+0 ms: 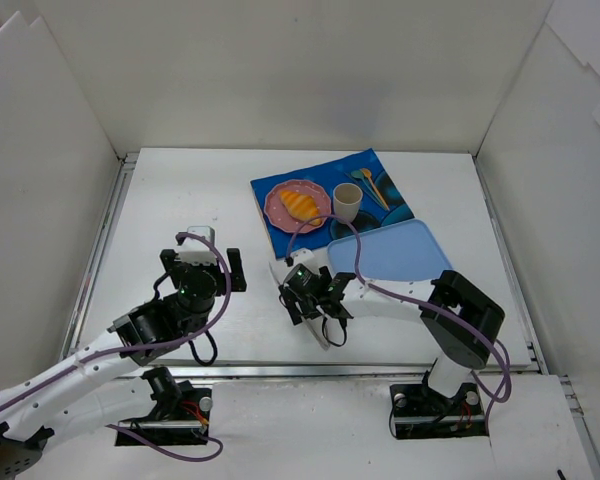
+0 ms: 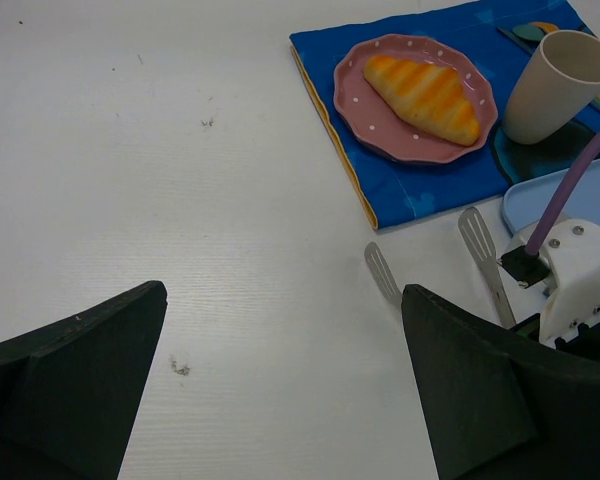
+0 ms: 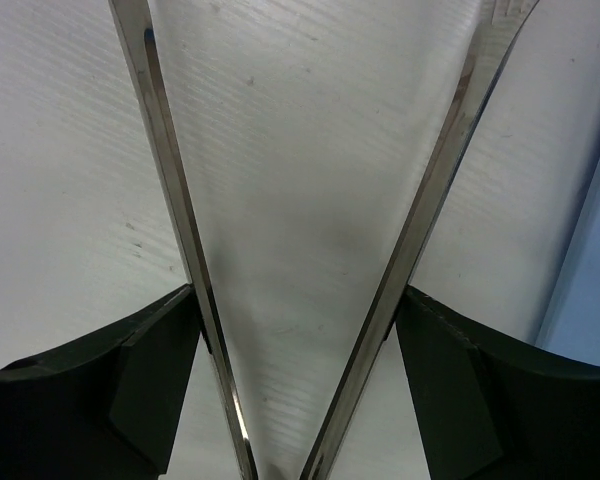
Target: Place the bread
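Note:
The bread (image 1: 301,206), a golden-orange croissant, lies on a pink plate (image 1: 278,207) on a blue cloth (image 1: 380,172) at the back. It also shows in the left wrist view (image 2: 423,95), on the plate (image 2: 357,112). My right gripper (image 1: 318,298) is open around metal tongs (image 3: 170,170), whose two arms stand spread apart over bare table, short of the cloth. The tong tips (image 2: 380,272) are empty. My left gripper (image 1: 204,264) is open and empty over the table, to the left of the right one.
A beige cup (image 1: 347,203) stands on the cloth beside the plate. Spoons (image 1: 370,185) lie behind it. A light-blue tray (image 1: 395,250) sits at the right, overlapping the cloth. White walls enclose the table.

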Motion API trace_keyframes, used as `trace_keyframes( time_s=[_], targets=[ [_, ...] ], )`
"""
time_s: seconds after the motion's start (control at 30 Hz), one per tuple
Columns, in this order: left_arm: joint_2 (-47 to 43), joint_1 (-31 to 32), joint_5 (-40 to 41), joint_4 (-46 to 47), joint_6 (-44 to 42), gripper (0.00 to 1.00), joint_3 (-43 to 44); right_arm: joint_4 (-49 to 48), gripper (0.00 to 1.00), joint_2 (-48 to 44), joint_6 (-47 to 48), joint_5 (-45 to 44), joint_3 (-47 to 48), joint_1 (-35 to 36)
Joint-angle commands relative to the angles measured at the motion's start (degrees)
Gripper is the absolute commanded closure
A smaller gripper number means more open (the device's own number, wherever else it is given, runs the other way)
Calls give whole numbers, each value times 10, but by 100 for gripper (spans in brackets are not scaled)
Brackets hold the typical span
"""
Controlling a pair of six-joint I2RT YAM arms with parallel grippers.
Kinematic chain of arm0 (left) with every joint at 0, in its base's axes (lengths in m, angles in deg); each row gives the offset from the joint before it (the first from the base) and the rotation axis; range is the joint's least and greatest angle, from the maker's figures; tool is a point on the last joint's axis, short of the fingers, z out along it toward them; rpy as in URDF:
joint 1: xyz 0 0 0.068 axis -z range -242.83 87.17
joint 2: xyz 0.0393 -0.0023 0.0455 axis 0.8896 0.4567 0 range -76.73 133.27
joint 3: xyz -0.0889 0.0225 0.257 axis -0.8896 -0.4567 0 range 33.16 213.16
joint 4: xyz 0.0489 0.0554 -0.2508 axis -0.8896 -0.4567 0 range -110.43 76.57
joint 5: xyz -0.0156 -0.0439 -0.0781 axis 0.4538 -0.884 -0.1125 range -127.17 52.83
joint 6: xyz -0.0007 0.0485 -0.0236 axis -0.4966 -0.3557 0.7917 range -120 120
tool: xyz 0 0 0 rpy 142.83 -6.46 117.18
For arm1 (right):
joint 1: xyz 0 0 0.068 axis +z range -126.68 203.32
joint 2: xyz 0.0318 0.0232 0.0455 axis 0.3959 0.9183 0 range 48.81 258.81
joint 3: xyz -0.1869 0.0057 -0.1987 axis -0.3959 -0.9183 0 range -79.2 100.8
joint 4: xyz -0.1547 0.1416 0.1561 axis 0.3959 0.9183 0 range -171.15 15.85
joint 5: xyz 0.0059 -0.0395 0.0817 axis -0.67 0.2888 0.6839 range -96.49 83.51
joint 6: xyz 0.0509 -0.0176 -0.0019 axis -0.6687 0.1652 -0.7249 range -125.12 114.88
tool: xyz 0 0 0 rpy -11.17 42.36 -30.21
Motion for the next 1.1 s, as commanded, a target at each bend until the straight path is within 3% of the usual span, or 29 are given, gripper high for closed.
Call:
trace_keyframes(
  time_s=[0.0,0.23,0.43,1.07],
  targets=[
    [6,-2,7,24,6,0,13,-24,26,2,0,-30,4,3],
    [6,-2,5,23,6,0,13,-26,16,18,4,-34,10,1],
    [4,-2,6,24,6,0,13,-13,2,-18,3,-42,11,3],
    [12,-2,-30,35,-9,0,15,179,2,-274,33,-112,160,14]
  ],
)
